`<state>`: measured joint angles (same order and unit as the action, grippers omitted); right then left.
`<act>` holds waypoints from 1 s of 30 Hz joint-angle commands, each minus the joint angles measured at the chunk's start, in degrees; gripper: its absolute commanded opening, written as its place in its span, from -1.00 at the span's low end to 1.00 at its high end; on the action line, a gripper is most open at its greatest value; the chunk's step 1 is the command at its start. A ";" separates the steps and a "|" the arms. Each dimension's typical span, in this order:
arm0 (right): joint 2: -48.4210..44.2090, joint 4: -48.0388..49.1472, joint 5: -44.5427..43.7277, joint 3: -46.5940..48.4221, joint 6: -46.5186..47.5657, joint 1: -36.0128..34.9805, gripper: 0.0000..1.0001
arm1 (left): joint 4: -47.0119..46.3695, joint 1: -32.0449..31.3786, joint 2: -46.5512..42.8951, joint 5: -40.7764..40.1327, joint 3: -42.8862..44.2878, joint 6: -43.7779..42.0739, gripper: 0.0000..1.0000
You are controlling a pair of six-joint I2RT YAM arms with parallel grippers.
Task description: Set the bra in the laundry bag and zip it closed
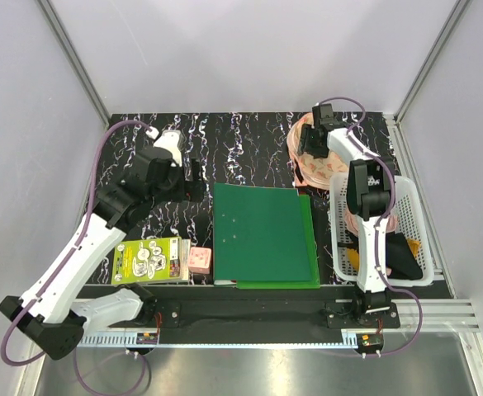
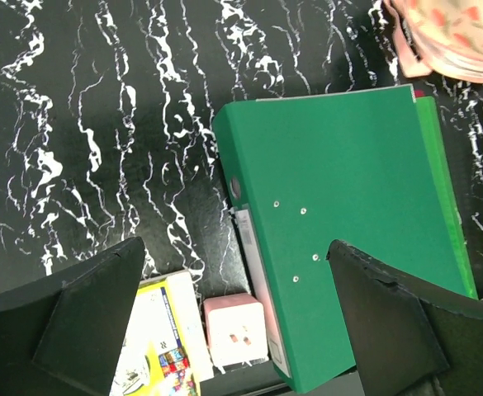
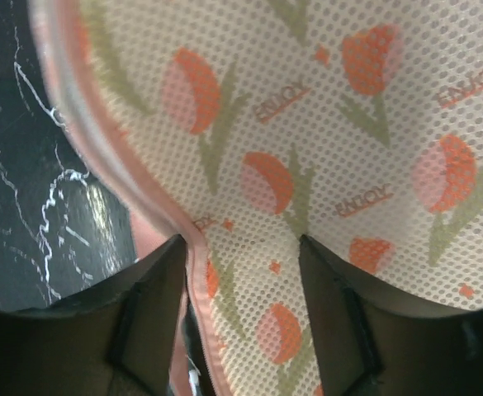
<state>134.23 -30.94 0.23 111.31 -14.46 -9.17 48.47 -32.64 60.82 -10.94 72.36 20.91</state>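
Observation:
The laundry bag [image 1: 317,165], peach-pink with a red print, lies at the back right of the black marbled table; its corner shows in the left wrist view [image 2: 452,33]. My right gripper [image 1: 310,153] is down on it. In the right wrist view the bag's mesh lid [image 3: 324,124] fills the frame, and the jaws [image 3: 241,247] stand partly open astride its pink zip rim [image 3: 193,264]. A black fabric piece, the bra by its look [image 1: 404,254], lies in the white basket. My left gripper [image 1: 196,183] hangs open and empty above the table [image 2: 237,247].
A green binder [image 1: 262,235] lies flat mid-table, also in the left wrist view [image 2: 348,214]. A small pink cube [image 1: 200,261] and a yellow-green booklet [image 1: 149,259] sit front left. The white basket [image 1: 340,247] at front right also holds pink [image 1: 394,219] and orange cloth [image 1: 353,257].

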 commanded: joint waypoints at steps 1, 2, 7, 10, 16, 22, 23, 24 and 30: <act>3.14 2.29 -4.70 4.26 -2.67 -2.43 0.16 | -0.48 0.65 2.02 3.20 3.58 -0.70 0.98; 3.40 2.20 -5.06 4.79 -3.03 -2.78 0.10 | -0.48 0.83 2.63 3.47 3.67 -0.08 0.98; 4.37 2.20 -3.06 9.35 -6.89 -5.77 -0.58 | -0.48 4.15 5.62 6.71 2.88 5.45 0.97; 4.98 1.67 1.41 12.25 -12.51 -7.35 -0.89 | -0.65 8.28 7.90 10.58 2.09 9.15 0.95; 2.35 1.41 9.52 14.63 -25.00 -10.42 -1.00 | -4.78 14.52 13.27 13.92 2.26 13.72 0.85; 0.68 1.49 15.73 17.18 -33.33 -11.22 -1.00 | -6.89 16.56 16.70 20.70 2.62 16.18 0.72; 0.94 1.50 17.59 18.06 -35.36 -11.92 -1.00 | -7.42 16.65 16.44 20.52 1.31 16.62 0.72; 1.72 1.76 19.35 19.20 -39.29 -12.36 -1.00 | -8.64 17.08 15.74 20.52 0.42 16.97 0.73; 5.24 3.42 26.31 31.14 -52.92 -16.75 -1.00 | -13.74 25.24 13.28 25.61 -6.00 19.79 0.73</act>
<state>139.02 -30.81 19.33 133.36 -54.17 -21.96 40.21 -12.32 77.03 10.11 69.06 38.26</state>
